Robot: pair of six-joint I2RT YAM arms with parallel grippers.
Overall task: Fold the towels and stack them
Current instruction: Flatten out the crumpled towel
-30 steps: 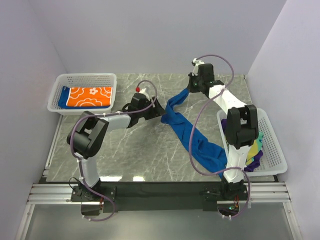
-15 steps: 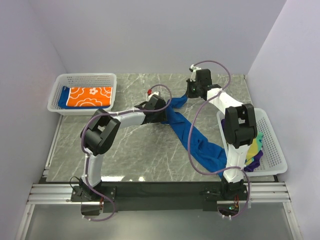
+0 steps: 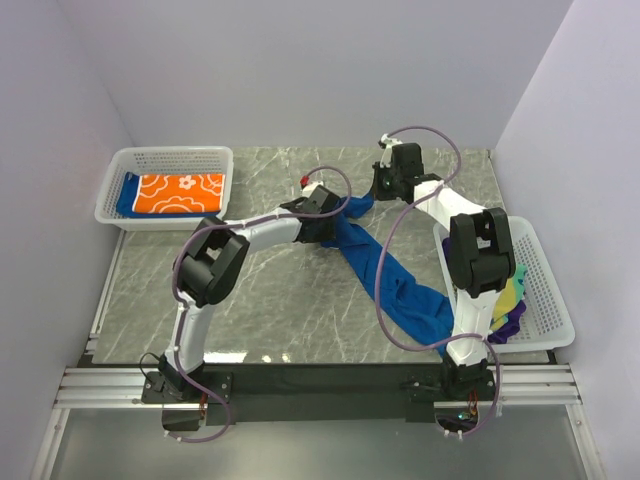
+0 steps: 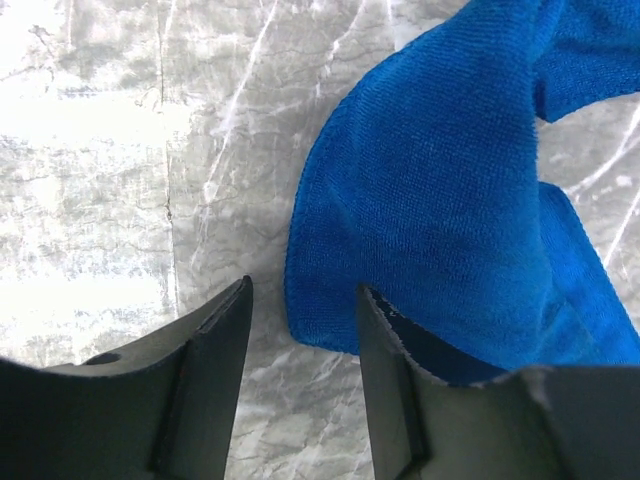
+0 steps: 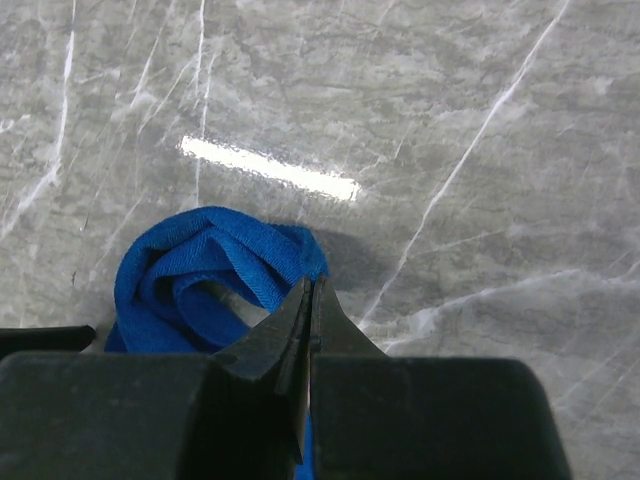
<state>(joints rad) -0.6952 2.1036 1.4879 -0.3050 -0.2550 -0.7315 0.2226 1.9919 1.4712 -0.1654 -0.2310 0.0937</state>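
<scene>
Royal-blue towel [image 3: 395, 280]: one piece, drawn out into a long rumpled strip. It lies diagonally on the table from far centre to near right, and its near end reaches the edge of the right basket.
Marble table [image 3: 270, 310]: grey with white veins; bears both baskets and the strip.
Right gripper [image 3: 378, 190]: at the far end of the strip, fingers pressed together and pinching a bunched loop of the blue cloth, which is raised a little off the marble.
Left gripper [image 3: 335, 218]: just beside the right one, low over the same end. Its fingers are spread partway, and in the wrist view a folded blue edge lies in the gap between the tips; one finger [image 4: 390, 390] touches the cloth, the other stands clear of it.
Left basket [image 3: 120, 160]: white mesh, far left; holds a folded orange towel [image 3: 180, 193] with white flowers, lying on a blue piece.
Right basket [image 3: 550, 300]: white mesh, near right, partly hidden by the right arm; holds a loose heap of towels [image 3: 510, 310], with yellow and purple visible.
</scene>
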